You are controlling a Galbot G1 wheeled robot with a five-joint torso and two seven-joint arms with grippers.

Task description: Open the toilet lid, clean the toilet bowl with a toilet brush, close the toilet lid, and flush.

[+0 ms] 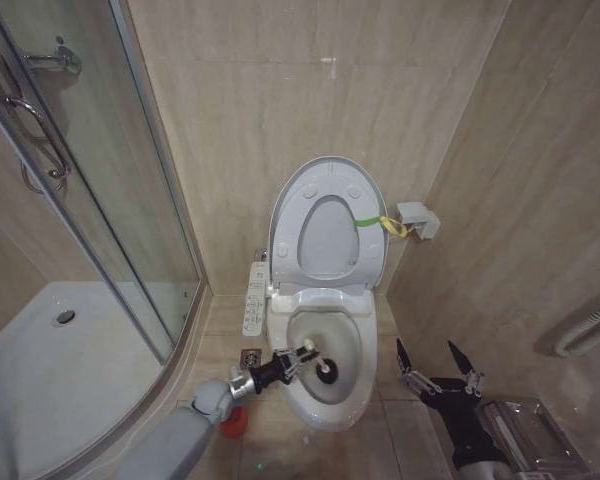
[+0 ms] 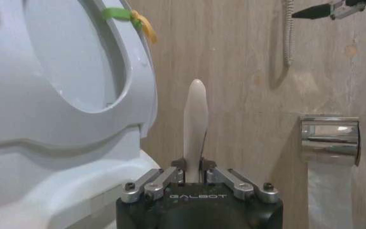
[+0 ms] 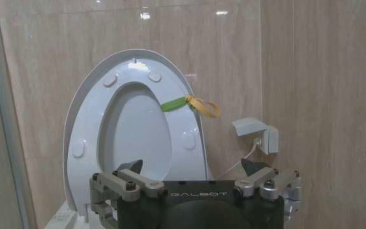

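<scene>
The toilet lid [image 1: 325, 215] stands raised against the back wall together with the seat, and a yellow-green strap loop [image 1: 380, 222] hangs at its right edge. Below it the white toilet bowl [image 1: 352, 400] is uncovered. My left gripper [image 1: 296, 358] reaches over the bowl's left rim, shut on the white handle of the toilet brush [image 2: 196, 124]. The dark bristle head [image 1: 326, 373] sits inside the bowl. The red cup holder [image 1: 234, 422] stands on the floor under my left arm. My right gripper [image 1: 438, 365] hangs open to the right of the toilet, facing the lid [image 3: 138, 129].
A glass shower door [image 1: 80, 200] and white shower tray [image 1: 60, 360] take up the left. A control panel [image 1: 255, 297] hangs beside the toilet, and a floor drain [image 1: 248, 355] lies below it. A wall socket [image 1: 418, 220] and a paper holder [image 2: 329, 138] are on the right wall.
</scene>
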